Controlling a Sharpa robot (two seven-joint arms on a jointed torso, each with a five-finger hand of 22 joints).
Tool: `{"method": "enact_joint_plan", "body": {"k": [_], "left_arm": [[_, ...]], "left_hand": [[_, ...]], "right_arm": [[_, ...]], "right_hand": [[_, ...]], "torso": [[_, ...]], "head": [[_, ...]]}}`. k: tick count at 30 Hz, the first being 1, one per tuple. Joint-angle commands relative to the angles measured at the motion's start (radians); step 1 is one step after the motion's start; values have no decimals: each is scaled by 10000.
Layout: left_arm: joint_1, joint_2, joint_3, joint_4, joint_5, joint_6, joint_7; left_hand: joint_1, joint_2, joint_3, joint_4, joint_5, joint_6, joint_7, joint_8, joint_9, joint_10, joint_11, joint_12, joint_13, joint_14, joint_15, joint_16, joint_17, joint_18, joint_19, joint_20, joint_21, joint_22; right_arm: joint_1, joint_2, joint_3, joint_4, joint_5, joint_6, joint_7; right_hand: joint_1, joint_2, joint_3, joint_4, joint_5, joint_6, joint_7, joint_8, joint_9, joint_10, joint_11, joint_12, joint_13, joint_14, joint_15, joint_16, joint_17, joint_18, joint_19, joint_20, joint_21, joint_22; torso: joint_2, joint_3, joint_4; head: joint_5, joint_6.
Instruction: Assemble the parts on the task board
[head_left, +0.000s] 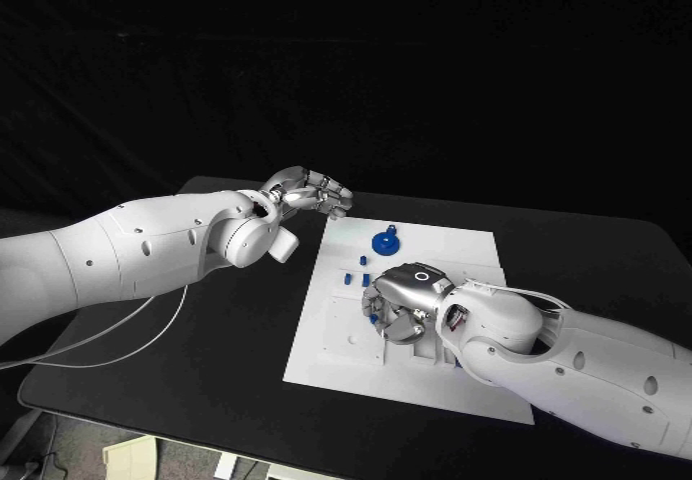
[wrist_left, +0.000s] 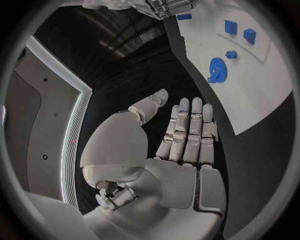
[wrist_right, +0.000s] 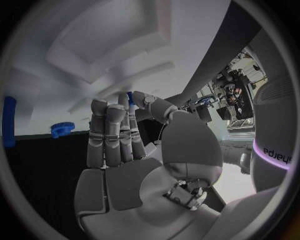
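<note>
Two hands, and they are plainly doing different jobs. In the head view the right hand (head_left: 401, 296) sits low over the middle of the task board (head_left: 462, 250), palm turned down toward the recessed part of the plate, and a bit of blue shows just beneath its fingers at the lower left of the hand. I take it to be working a part into a seat there, and the fingers pinch that piece; its own wrist view shows the fingers (wrist_right: 112, 135) bent against the pale board, with a blue toothed part (wrist_right: 61, 129) at the left of the circle and a small blue piece held between the thumb and a fingertip. The left hand (head_left: 306, 190) hangs above the counter (head_left: 216, 350) at the upper left of the board, off its edge, fingers curled loosely and holding nothing; from its wrist the fingers (wrist_left: 187, 130) look straight and close together, bare. It seems parked there to stay out of the way while keeping within reach. Loose parts wait on the upper half of the plate: a round blue part with a stem (head_left: 387, 241) near the top centre and a few small blue blocks (head_left: 356, 272) just left of the right hand.
</note>
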Motion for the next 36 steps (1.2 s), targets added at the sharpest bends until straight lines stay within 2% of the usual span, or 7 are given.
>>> {"method": "enact_joint_plan", "body": {"k": [1, 16, 20, 24, 29, 32, 36], "left_arm": [[15, 2, 10, 28, 8, 201, -16], [15, -13, 10, 15, -11, 254, -39], [15, -3, 9, 6, -11, 270, -43], [15, -16, 9, -13, -11, 263, -42], [15, -2, 9, -110, -81, 225, -47], [15, 15, 9, -219, -73, 252, 26], [15, 44, 9, -376, -35, 257, 66]], "left_hand": [[-62, 1, -12, 36, 38, -57, -15, 8, -15, 4, 57, -70, -11, 35, 24, -58, 13, 118, -98, 6, -56, 11], [-69, 14, -14, 47, 23, -60, -14, 13, -15, 10, 57, -72, -13, 41, 26, -67, 24, 117, -99, 9, -64, 23], [-73, 20, -15, 51, 18, -59, -13, 15, -15, 15, 56, -72, -13, 46, 25, -68, 29, 118, -97, 10, -65, 27], [-74, 22, -16, 53, 14, -59, -13, 17, -14, 18, 55, -71, -13, 48, 25, -69, 32, 118, -97, 10, -66, 30], [-74, 24, -16, 53, 11, -60, -14, 18, -14, 21, 54, -71, -13, 51, 24, -70, 35, 119, -96, 9, -67, 32], [-72, 31, -14, 55, 10, -57, -15, 22, -13, 29, 51, -69, -13, 58, 22, -70, 40, 121, -93, 8, -68, 37], [-62, 42, -9, 53, 10, -49, -20, 30, -11, 41, 45, -65, -12, 69, 17, -69, 49, 124, -86, 4, -69, 44]], "right_arm": [[-86, -19, -91, -115, 120, 321, -99], [-85, -176, -94, -71, 569, 7, 45], [-85, -310, -94, -4, 624, -148, 109], [-71, -545, -75, 179, 796, -462, 223], [174, -825, 161, 415, 1109, -732, 353], [345, -994, 493, 507, 1281, -807, 408], [517, -1161, 800, 494, 1531, -782, 490]], "right_hand": [[-7, -160, -109, 6, -75, -215, 120, -79, -36, -201, 107, -254, -219, -13, 84, -37, -33, 274, -44, 51, 20, 169], [-26, -449, -605, -2, 283, -668, 322, -308, -187, -609, 280, -493, -346, -298, 254, -58, -198, 274, -324, 185, -78, 146], [-174, -495, -1082, -50, 1049, -790, 374, -335, -213, -717, 323, -522, -374, -379, 298, -16, -245, 274, -395, 227, -91, 152], [-149, -489, -1318, -80, 1248, -823, 385, -328, -225, -750, 330, -519, -384, -399, 304, 23, -286, 274, -401, 228, -90, 149], [-94, -477, -1516, -72, 1402, -806, 379, -295, -227, -731, 318, -492, -384, -342, 291, 102, -317, 274, -329, 199, -46, 152], [-61, -467, -1571, -61, 1418, -807, 379, -287, -230, -726, 311, -486, -385, -301, 284, 140, -330, 274, -284, 179, -24, 152], [14, -470, -1595, -73, 1335, -809, 376, -280, -235, -724, 305, -481, -388, -274, 277, 169, -348, 274, -249, 154, -9, 147]], "torso": [[2, 7, -4], [1, 15, -2], [2, 15, -4], [2, 12, -3], [2, 27, 5], [-4, 31, -3], [-10, 37, -8]], "head": [[4, -2], [-40, 22], [-63, 30], [-79, 46], [-111, 65], [-123, 90], [-157, 136]]}}
